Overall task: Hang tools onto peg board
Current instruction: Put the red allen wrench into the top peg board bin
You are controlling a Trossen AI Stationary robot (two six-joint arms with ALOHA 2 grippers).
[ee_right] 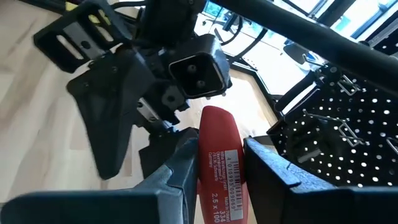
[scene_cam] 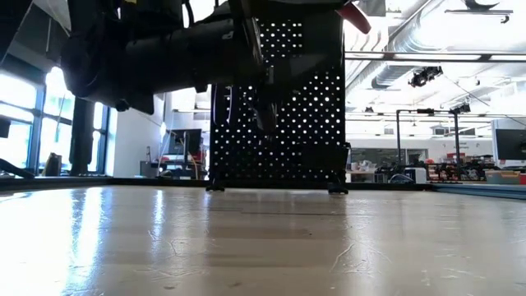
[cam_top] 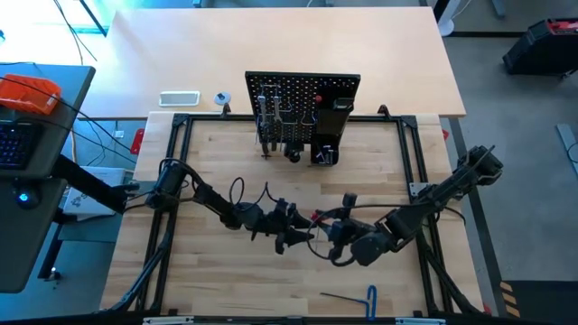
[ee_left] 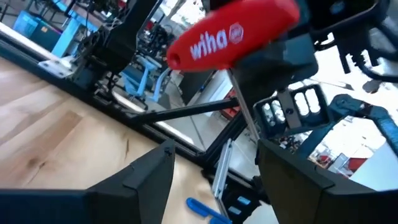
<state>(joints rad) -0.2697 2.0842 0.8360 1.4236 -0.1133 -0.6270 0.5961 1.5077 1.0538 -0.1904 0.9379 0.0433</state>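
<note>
With several tools already hanging on the peg board [cam_top: 302, 95], my right gripper [ee_right: 217, 163] is clamping the red-handled tool [ee_right: 219, 163] before my open left gripper [ee_left: 214, 171], while the blue-handled key [cam_top: 359, 294] is waiting.

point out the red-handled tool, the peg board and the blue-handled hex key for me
red-handled tool [ee_right: 217, 158]: right wrist view, on the red handle between the right end effector's fingers.
peg board [cam_top: 282, 99]: high view, on its holed black panel.
blue-handled hex key [cam_top: 370, 299]: high view, on its blue handle.
</note>
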